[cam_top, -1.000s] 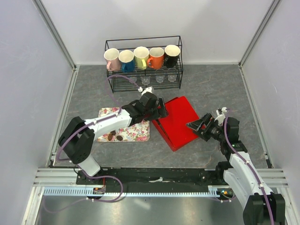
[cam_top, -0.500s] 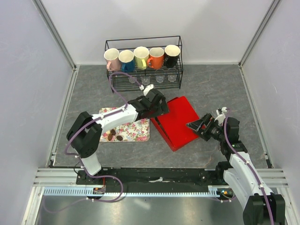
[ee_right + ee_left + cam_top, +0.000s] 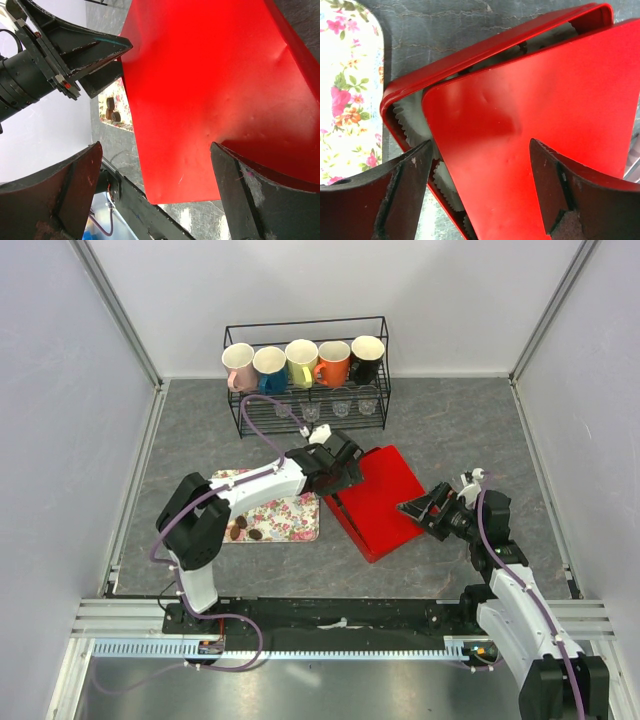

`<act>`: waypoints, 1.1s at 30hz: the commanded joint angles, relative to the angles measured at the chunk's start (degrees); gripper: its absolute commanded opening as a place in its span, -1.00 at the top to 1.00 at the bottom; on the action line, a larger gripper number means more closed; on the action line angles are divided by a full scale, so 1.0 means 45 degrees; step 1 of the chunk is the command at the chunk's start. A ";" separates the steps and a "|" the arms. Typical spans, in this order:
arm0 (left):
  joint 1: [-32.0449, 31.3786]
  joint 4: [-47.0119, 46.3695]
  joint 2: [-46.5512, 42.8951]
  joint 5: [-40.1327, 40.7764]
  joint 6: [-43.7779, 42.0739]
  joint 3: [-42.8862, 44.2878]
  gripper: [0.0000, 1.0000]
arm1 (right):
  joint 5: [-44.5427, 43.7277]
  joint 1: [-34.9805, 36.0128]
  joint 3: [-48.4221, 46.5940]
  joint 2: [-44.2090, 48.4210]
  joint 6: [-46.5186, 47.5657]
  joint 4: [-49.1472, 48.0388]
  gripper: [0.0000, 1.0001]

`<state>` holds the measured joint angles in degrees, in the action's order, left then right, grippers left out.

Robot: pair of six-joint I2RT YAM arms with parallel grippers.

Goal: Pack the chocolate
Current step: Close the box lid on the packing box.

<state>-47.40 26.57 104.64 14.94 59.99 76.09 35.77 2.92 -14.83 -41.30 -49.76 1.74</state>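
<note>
Now my left gripper [image 3: 480,165] has slid over the crooked lid [image 3: 535,100], fingers spread; my right gripper [image 3: 418,508] gapes wide; chocolates [image 3: 245,532] lie unpacked on the tray [image 3: 290,515].

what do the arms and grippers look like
Both arms are white links with black joints: the left arm, the right arm. A thin purple cable loops along each. The left gripper and right gripper are black, with tapered, scuffed fingers.
</note>
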 commanded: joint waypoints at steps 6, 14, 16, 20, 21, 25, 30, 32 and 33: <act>-0.0053 0.0288 -0.0265 0.0781 0.2389 -0.0483 -0.53 | -0.0781 0.0250 0.0054 -0.0158 0.0627 0.1606 -0.97; -0.0053 -0.0746 -0.0947 0.0879 0.3933 -0.1557 -0.26 | -0.0761 0.0367 -0.0181 -0.0178 0.0686 0.1645 -0.96; -0.0053 -0.0884 -0.1104 0.0977 0.4071 -0.1812 -0.19 | -0.0742 0.0367 -0.0220 -0.0197 0.0706 0.1665 -0.96; -0.0053 -0.1099 -0.1514 0.1036 0.4248 -0.2027 0.04 | -0.0761 0.0367 -0.0415 -0.0217 0.0822 0.1742 -0.96; -0.0053 -0.1099 -0.1573 0.1036 0.4286 -0.2085 0.07 | -0.0761 0.0367 -0.0531 -0.0256 0.0861 0.1781 -0.96; -0.0053 -0.1255 -0.1827 0.1016 0.4345 -0.2280 0.29 | -0.0820 0.0387 -0.0806 -0.0373 0.1076 0.1957 -0.96; -0.0053 -0.1645 -0.2198 0.0996 0.4521 -0.2827 0.52 | -0.0897 0.0367 -0.1254 -0.0471 0.1485 0.2308 -0.96; -0.0053 -0.1782 -0.2393 0.1016 0.4658 -0.3158 0.65 | -0.0956 0.0387 -0.1508 -0.0548 0.1759 0.2601 -0.96; -0.0053 -0.2034 -0.2471 0.0997 0.4716 -0.3295 0.71 | -0.1014 0.0367 -0.1857 -0.0588 0.2108 0.2757 -0.96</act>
<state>-47.40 19.59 96.99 16.60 78.54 63.44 34.02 4.40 -19.33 -42.87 -45.25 8.69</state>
